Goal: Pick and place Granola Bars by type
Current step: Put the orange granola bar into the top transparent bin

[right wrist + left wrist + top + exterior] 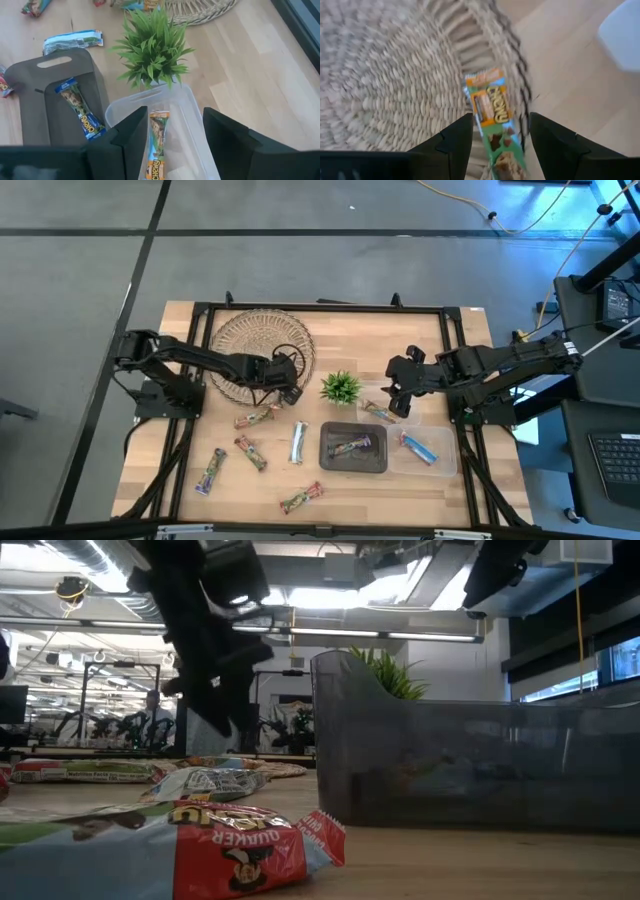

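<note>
The Granola Bars [257, 417] lie mostly scattered on the tabletop [190, 490] near the dark bin [353, 448], which holds one blue-wrapped bar [352, 446]. Beside that bin, two clear tubs hold one more each, including a green chewy bar [158, 145] under the right gripper [172, 137], whose jaws are apart and empty. The left gripper [500, 137], beside the plant [341, 387], hovers at the rim of the wicker basket [245, 345] with a green bar [495, 127] between its jaws; whether they pinch it cannot be told. To place it well, the left arm should probably carry further over the weave before letting go, so the bar lands inside, not on the rim.
</note>
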Tool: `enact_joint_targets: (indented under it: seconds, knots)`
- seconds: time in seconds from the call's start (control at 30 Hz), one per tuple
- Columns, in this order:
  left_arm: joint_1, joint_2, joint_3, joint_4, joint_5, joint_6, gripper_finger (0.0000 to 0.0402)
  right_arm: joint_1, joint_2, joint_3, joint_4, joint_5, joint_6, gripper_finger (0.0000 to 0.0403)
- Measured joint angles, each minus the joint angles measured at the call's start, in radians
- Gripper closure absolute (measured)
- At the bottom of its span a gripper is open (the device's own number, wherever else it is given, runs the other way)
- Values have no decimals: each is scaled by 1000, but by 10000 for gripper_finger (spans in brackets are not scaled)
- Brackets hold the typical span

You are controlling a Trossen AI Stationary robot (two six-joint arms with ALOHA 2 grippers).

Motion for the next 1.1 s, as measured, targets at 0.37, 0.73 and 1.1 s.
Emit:
enact_joint_targets:
  seconds: [0.37,0.73,1.1]
  knots:
    - [2,127,0,26,81,-7,214,0,0,0,3,0,-2,208]
    - [2,124,0,25,100,-7,287,0,0,0,3,0,-2,208]
    - [2,93,10,20,166,20,357,18,3,0,180,-69,-63,208]
